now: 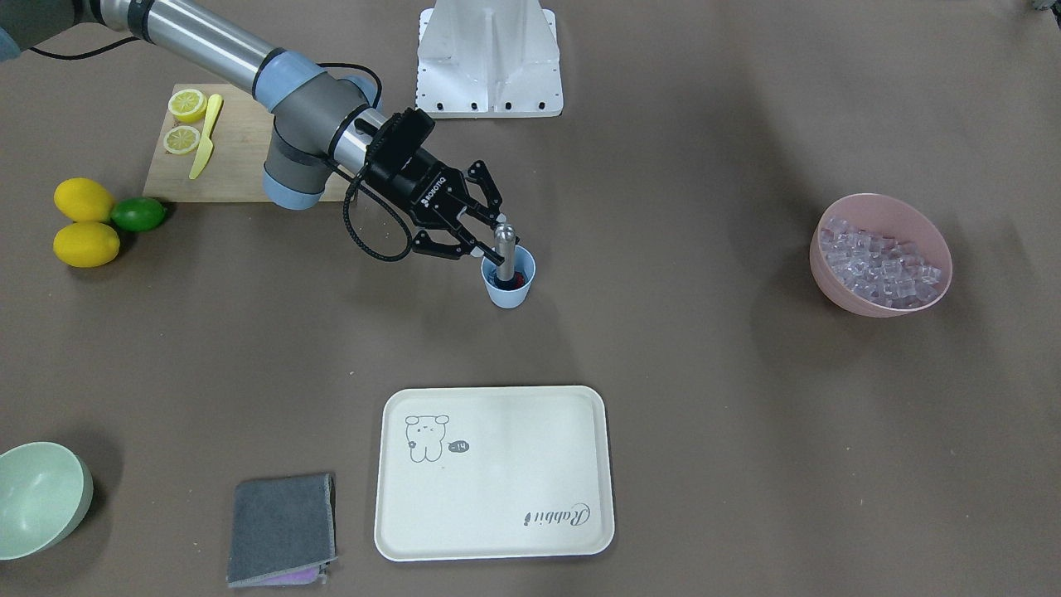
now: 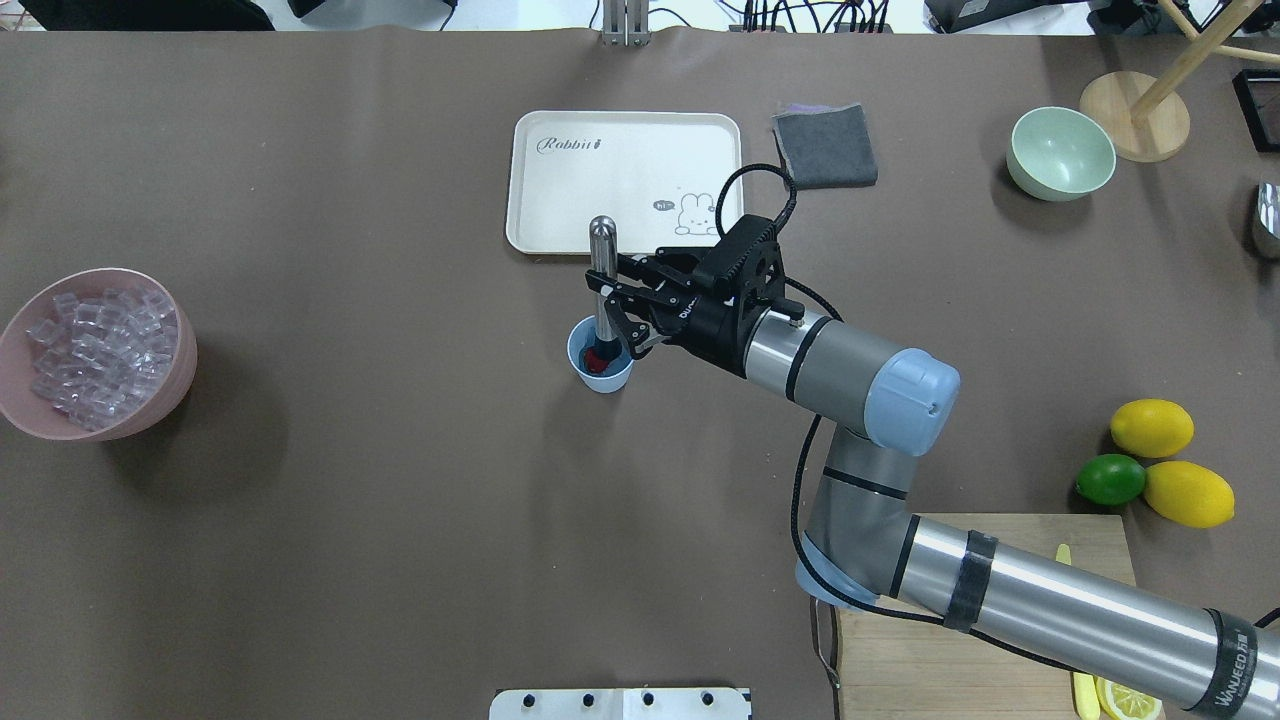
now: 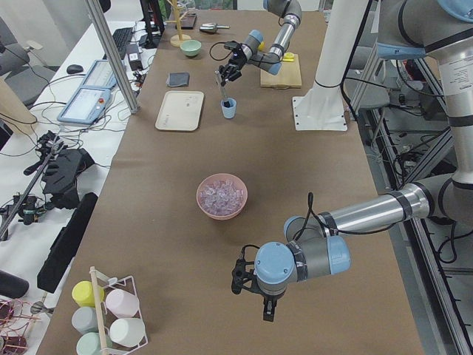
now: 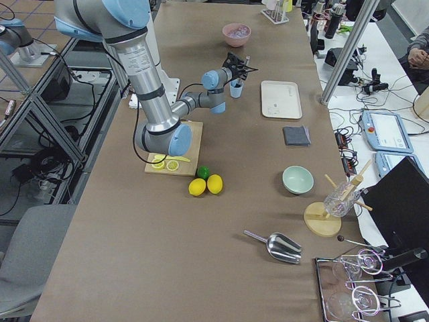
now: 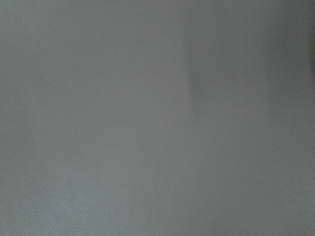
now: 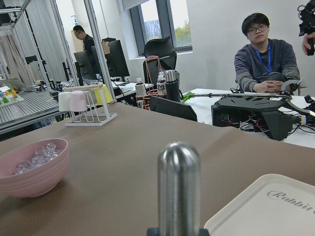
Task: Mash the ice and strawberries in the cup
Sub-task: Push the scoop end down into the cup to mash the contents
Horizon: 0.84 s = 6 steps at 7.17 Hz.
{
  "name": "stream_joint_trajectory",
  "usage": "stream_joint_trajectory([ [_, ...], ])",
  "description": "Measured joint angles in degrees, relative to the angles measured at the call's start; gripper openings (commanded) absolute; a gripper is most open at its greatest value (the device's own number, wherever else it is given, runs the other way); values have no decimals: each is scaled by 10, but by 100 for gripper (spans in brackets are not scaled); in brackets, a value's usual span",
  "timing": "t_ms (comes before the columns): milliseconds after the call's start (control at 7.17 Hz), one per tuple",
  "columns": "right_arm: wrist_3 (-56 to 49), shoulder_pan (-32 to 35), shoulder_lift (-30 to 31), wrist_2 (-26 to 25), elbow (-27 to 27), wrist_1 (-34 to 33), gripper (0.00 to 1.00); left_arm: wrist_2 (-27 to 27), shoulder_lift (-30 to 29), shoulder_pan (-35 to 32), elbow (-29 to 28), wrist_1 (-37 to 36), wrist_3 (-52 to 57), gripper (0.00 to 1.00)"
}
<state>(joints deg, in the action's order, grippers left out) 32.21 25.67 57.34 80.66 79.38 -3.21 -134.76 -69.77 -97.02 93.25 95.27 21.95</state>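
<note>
The light blue cup (image 1: pixel 508 286) (image 2: pixel 600 368) stands mid-table, and something red, the strawberry (image 1: pixel 516 280) (image 2: pixel 597 358), lies inside it. No ice is discernible in the cup; clear ice cubes (image 1: pixel 879 265) (image 2: pixel 95 345) fill a pink bowl. My right gripper (image 1: pixel 496 253) (image 2: pixel 612 300) is shut on a steel muddler (image 1: pixel 504 239) (image 2: pixel 602 250) (image 6: pixel 178 187), which stands nearly upright with its lower end down in the cup. The left gripper (image 3: pixel 250 278) shows only in the exterior left view, low over the bare table, and it is open. The left wrist view is plain grey.
A cream tray (image 1: pixel 497 531) lies beyond the cup, with a grey cloth (image 1: pixel 282 529) and a pale green bowl (image 1: pixel 37 497) further along. Two lemons (image 1: pixel 83 222), a lime (image 1: pixel 138 214) and a cutting board (image 1: pixel 236 157) sit near the right arm. People sit past the table's end.
</note>
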Motion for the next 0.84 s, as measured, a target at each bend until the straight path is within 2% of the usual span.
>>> stream_joint_trajectory([
  [279, -1, -3, -5, -4, 1, 3, 0, -1, 1, 0, 0, 0, 1, 99],
  [418, -1, -1, -14, -4, 21, -19, 0, -1, 1, 0, 0, 0, 2, 99],
  [697, -1, 8, -18, -1, 109, -134, 0, -1, 1, 0, 1, 0, 3, 99],
  [836, 0, 9, -15, -1, 131, -167, 0, -1, 1, 0, 1, 0, 3, 99],
])
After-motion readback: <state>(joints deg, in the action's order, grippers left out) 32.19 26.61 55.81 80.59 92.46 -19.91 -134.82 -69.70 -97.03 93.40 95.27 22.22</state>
